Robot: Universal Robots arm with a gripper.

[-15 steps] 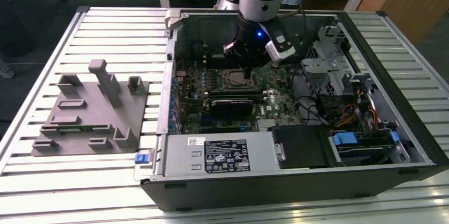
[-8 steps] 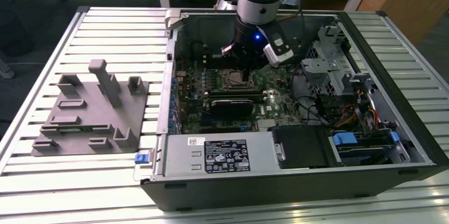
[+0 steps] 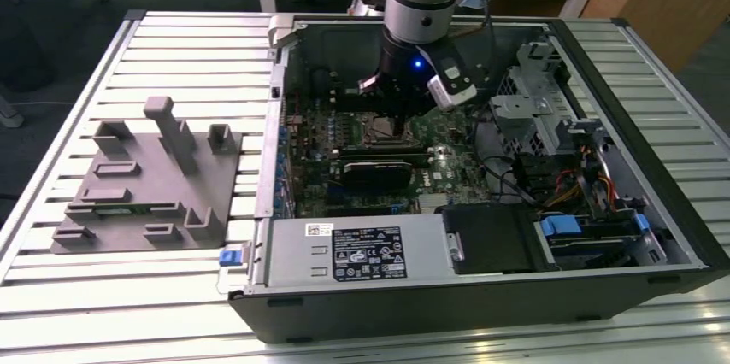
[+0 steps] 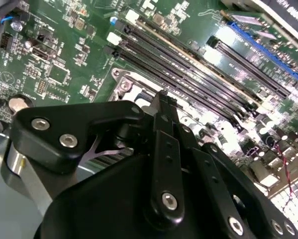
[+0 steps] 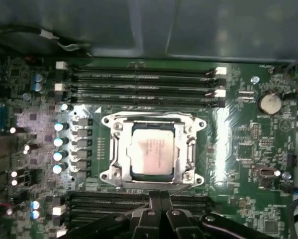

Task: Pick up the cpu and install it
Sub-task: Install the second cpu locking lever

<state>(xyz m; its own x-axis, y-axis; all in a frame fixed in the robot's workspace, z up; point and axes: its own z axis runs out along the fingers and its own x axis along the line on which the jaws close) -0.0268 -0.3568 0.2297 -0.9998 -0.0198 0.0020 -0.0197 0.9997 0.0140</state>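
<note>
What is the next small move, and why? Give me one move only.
Probably lift the hand straight up, out of the case. In the first wrist view the cpu already lies flat and square inside the socket frame, while the hand is shut on nothing, just beside the socket over the memory slots. Nothing seems left there for it to grip.

cpu point(image 5: 152, 153) seated in socket frame point(image 5: 153, 152) on motherboard point(image 5: 238, 149), memory slots point(image 5: 139, 82) on both sides, end effector point(image 5: 161, 206) above the slots beside it, grey fixture point(image 3: 149, 180) on worktop point(image 3: 68, 296) near its edge at the exterior view's left, beside computer case point(image 3: 479, 304)
</note>
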